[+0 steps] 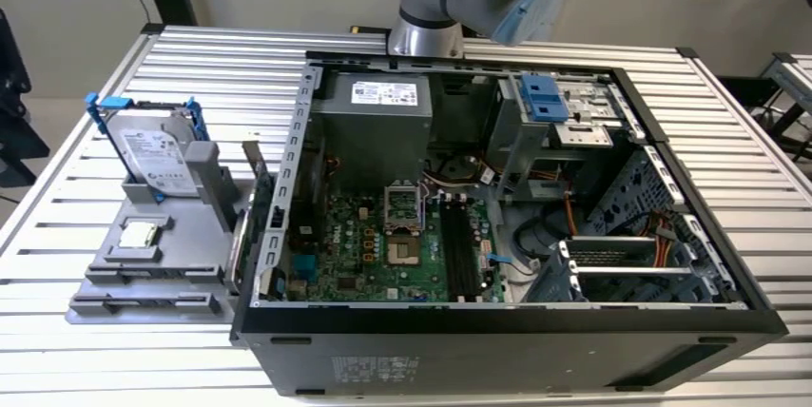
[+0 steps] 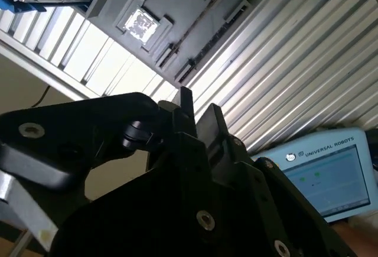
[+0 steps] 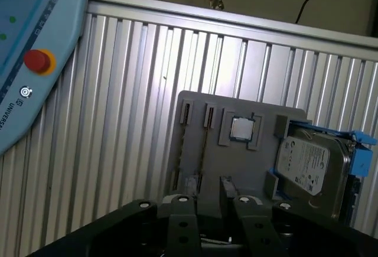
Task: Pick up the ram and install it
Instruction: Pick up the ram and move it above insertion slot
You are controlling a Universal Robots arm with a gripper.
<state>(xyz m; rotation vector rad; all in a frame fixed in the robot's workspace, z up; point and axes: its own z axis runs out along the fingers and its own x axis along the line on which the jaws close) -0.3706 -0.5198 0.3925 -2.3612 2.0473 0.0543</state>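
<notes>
My claw (image 3: 214,208) is open; the ram (image 3: 204,147), apparently edge-up in the grey tray (image 3: 251,168) below, runs lengthwise away from it.

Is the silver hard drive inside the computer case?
No, the hard drive sits on the gray tray outside the computer case, at the exterior view's left.

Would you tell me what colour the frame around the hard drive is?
Blue; the frame shows best in the exterior view.

Silver-grey arm (image 1: 432,8) with pale blue joint cap (image 1: 533,8), matte black tool (image 3: 212,210) studded with small silver screws (image 3: 183,198)
</notes>
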